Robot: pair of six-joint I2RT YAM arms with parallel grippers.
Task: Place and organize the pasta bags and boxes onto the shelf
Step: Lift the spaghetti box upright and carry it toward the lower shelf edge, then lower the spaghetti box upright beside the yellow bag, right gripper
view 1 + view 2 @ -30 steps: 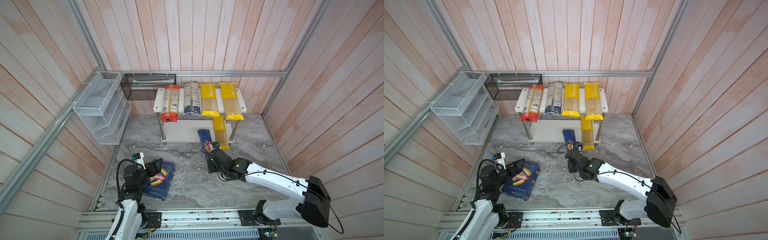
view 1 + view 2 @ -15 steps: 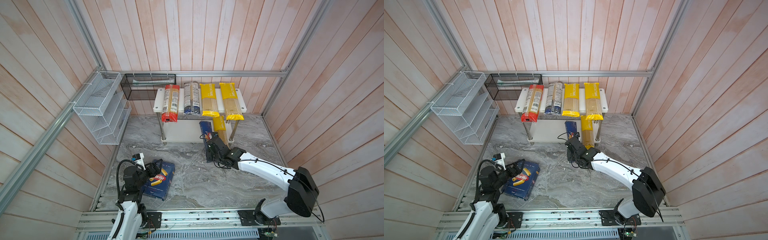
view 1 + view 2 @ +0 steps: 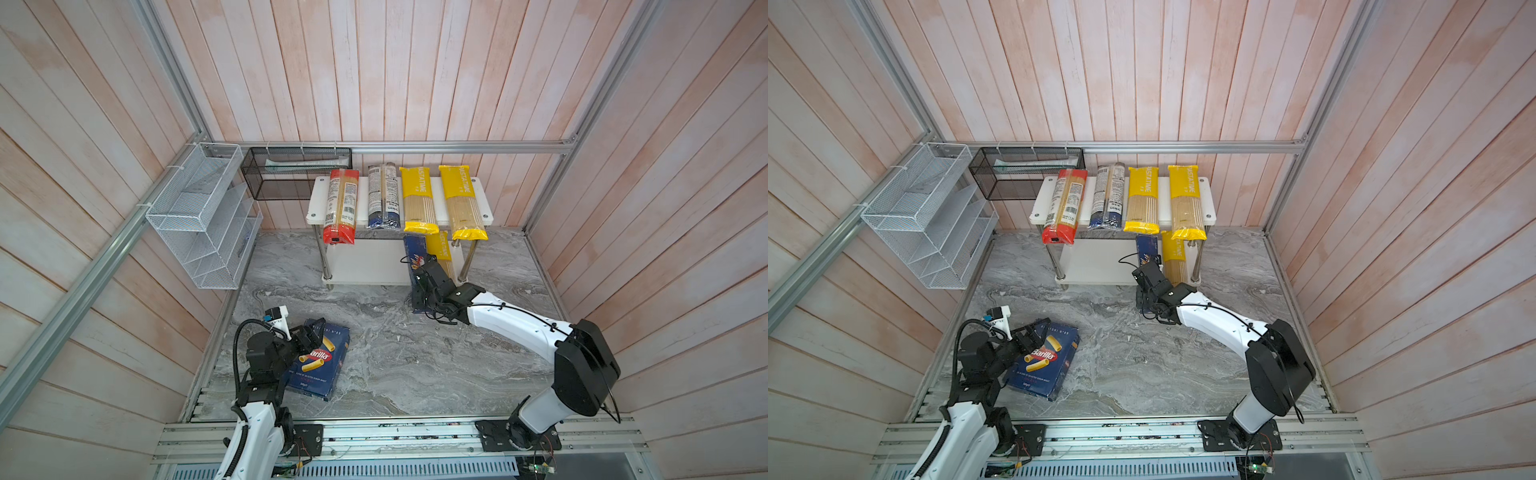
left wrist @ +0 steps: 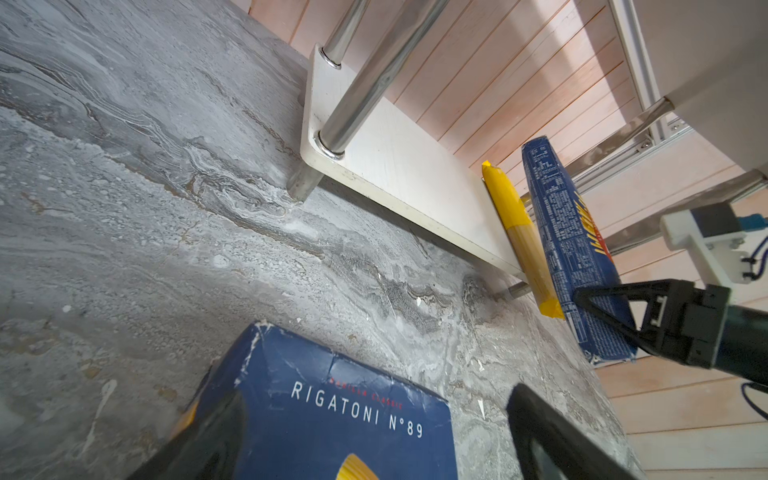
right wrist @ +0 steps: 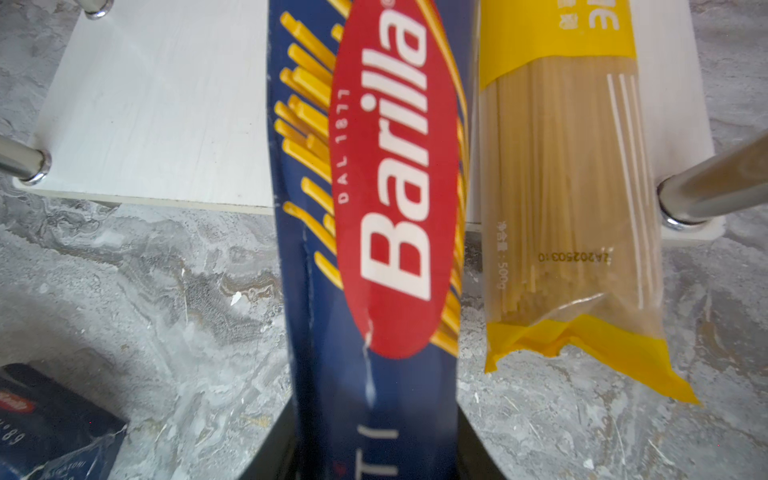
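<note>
I am looking down into a small booth walled on three sides with pale pink wooden planks, framed by aluminium rails, with a grey marbled worktop for a floor. The wrist views show pale flecks scattered over the stone. A white wire-mesh rack hangs on the left wall and a black mesh basket hangs from the back rail beside it. The shelf stands against the back wall, right of the basket. Its top board carries four bags side by side, all overhanging the front edge: the red-ended bag, the blue-ended bag and two yellow PASTATIME bags. A third PASTATIME bag lies on the lower board at its right end, its near tip poking past the edge. My right gripper is clamped on the near end of the Spaghetti box, which points into the lower tier just beside that third bag. Its far end is over the white board and its near end is out over the worktop; whether it rests on the board I cannot tell. The Rigatoni box lies flat on the worktop at front left, well apart from the shelf. My left gripper sits at its far left corner with the jaws spread wide, one finger over the box face and one clear of its side, gripping nothing.
</note>
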